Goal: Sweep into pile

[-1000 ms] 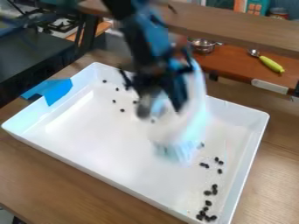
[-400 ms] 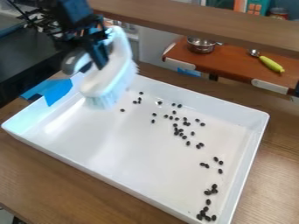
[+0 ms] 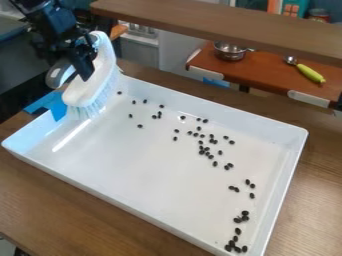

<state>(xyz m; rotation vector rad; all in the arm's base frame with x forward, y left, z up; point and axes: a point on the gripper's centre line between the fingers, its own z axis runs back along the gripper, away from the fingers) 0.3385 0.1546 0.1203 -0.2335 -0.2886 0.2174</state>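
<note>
We see the gripper [image 3: 81,69] clamped on the brush [image 3: 99,80] at the tray's [image 3: 133,167] eleven o'clock; dark bits [image 3: 202,152] scattered inside, eleven round to five.

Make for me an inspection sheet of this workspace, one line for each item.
Surface: wooden table bearing a white tray; blue tape at its left side.
Job's things: black beans scattered, not one pile; brush over the tray's far left corner.
Clutter: metal pot and green-handled tool on the reddish shelf behind.
Gripper: holding the brush.
Cables: cannot tell.
Surroundings: long wooden board behind the tray.
</note>
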